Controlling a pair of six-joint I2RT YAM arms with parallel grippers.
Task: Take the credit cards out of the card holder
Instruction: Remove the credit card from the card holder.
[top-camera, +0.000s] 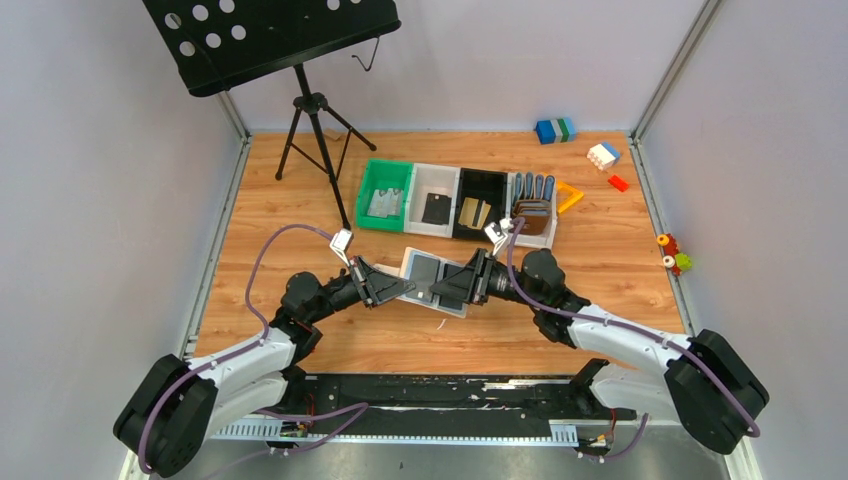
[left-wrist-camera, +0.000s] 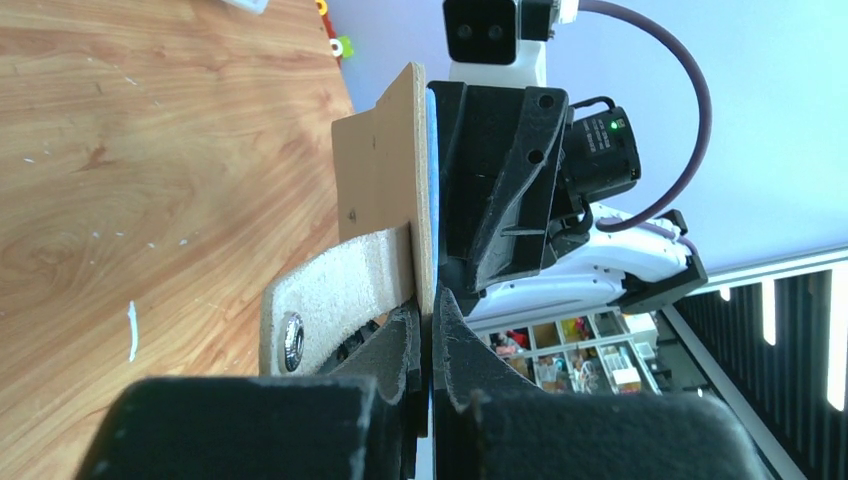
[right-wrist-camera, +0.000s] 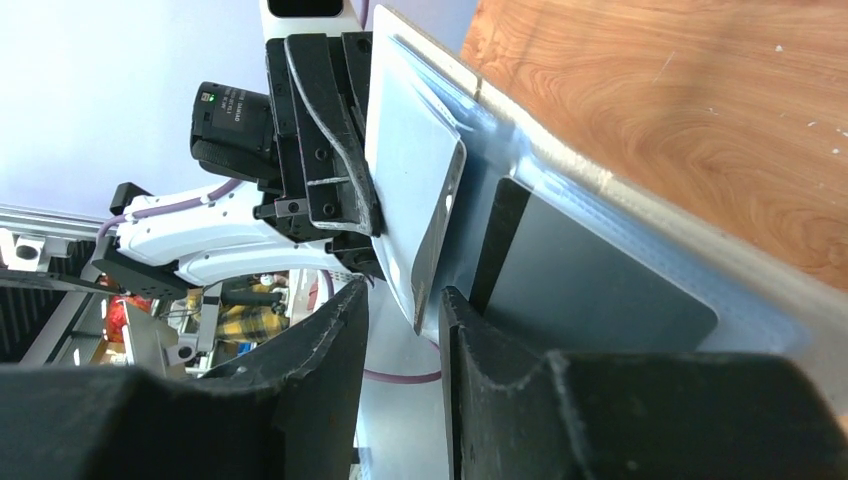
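Note:
The card holder (top-camera: 424, 267) is open, light blue-grey inside, and held up between both grippers over the table's middle. My left gripper (top-camera: 403, 287) is shut on its left edge; the left wrist view shows the jaws (left-wrist-camera: 430, 325) pinching the beige cover (left-wrist-camera: 380, 170) beside the strap tab (left-wrist-camera: 330, 295). My right gripper (top-camera: 455, 287) is at the holder's inner face (right-wrist-camera: 560, 185), jaws open (right-wrist-camera: 405, 305). A silvery grey card (right-wrist-camera: 410, 180) sticks out of a pocket, its corner between the open fingers. A dark card (right-wrist-camera: 590, 290) sits in the other pocket.
Behind the holder stands a row of bins: green (top-camera: 385, 195) with grey cards, white (top-camera: 436, 200) with a black card, black (top-camera: 480, 205) with a gold card, and one with brown wallets (top-camera: 533, 212). A music stand (top-camera: 312, 110) is at back left. Toy blocks (top-camera: 555, 130) lie at back right.

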